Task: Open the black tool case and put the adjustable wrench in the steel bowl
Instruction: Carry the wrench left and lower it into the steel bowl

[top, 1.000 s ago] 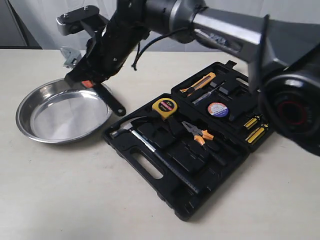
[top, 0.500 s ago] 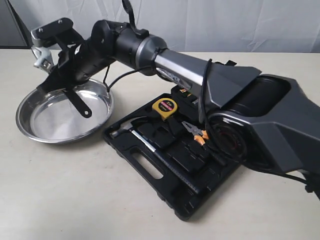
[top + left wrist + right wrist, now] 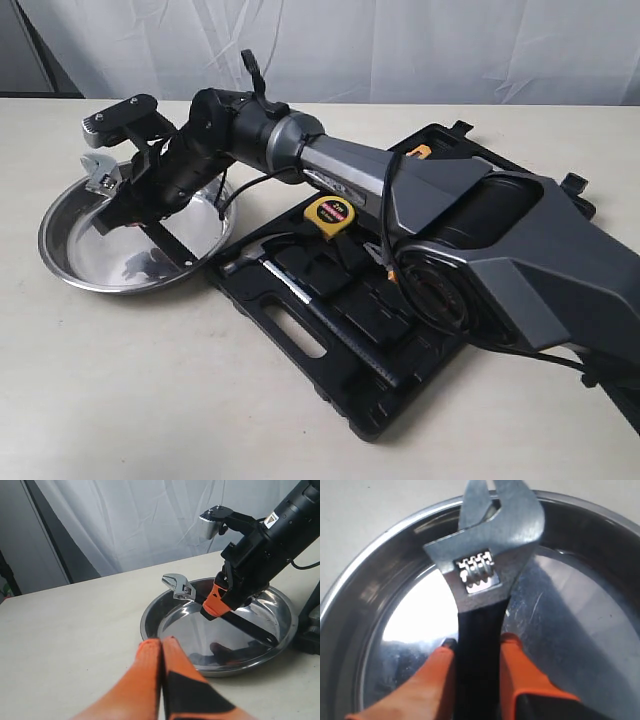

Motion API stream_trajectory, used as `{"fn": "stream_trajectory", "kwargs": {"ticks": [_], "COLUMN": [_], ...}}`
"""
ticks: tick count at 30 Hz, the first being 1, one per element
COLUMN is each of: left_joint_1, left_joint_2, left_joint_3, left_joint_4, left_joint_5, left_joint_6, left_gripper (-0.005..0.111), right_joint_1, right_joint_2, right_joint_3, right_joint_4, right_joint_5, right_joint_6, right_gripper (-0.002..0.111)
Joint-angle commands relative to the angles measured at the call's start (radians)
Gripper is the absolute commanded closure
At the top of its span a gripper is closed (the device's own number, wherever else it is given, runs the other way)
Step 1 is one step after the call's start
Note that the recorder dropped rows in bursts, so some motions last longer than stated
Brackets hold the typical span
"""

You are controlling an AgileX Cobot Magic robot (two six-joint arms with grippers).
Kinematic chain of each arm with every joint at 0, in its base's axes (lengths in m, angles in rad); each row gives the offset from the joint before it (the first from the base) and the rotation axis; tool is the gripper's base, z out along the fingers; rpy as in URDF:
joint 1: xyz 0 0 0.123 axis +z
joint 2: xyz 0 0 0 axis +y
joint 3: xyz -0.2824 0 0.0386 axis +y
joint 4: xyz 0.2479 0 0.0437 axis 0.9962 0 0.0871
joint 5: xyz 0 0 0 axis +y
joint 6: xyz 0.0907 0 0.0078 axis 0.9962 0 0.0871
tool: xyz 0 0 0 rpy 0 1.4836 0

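Nearest you, the black tool case [image 3: 330,385] lies open and flat on the worktop [image 3: 140,390], one corner just beside the steel bowl [image 3: 95,262]. Your left gripper [image 3: 161,644] sits short of the bowl, its orange fingers pressed together on nothing, and is out of the way.

Over the bowl, the right gripper [image 3: 476,652] is clamped across the adjustable wrench [image 3: 485,555], pinching the slim black handle just below the silver head. Treat that wrench as rigid steel, head-heavy, with a smooth handle that could slide in the pads. A hold this close to the head suits it, since the weight hangs near the pinch. The wrench slants. Its handle end is low inside the bowl toward the case side, and I can't tell whether it touches the floor. The head is up over the bowl's far rim.

The bowl is likely light and slick on its base, so a drop or a sideways nudge may skate it. You have open room inside the bowl and open worktop beyond its far side. The tight edges are the rolled rim under the head and the case corner. Bring the head inboard of that rim, lower it, then open.
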Motion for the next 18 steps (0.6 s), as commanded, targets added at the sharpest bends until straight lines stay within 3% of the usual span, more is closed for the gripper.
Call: {"fn": "stream_trajectory", "kwargs": {"ticks": [1,18], "left_joint_1": [-0.001,-0.001], "left_joint_2": [-0.007,-0.007], "left_joint_3": [-0.002,-0.002], "left_joint_4": [0.001,0.001], "left_joint_5": [-0.009,-0.009], "left_joint_6": [-0.004,-0.004], "left_gripper": [0.106,0.106], "right_joint_1": [-0.005,-0.005], "right_joint_2": [0.02,0.046], "right_joint_3": [-0.005,-0.005], "right_joint_4": [0.011,0.071], "right_joint_5": [-0.005,-0.117], "right_joint_6": [0.004,0.023], "right_gripper": [0.109,0.109]}}
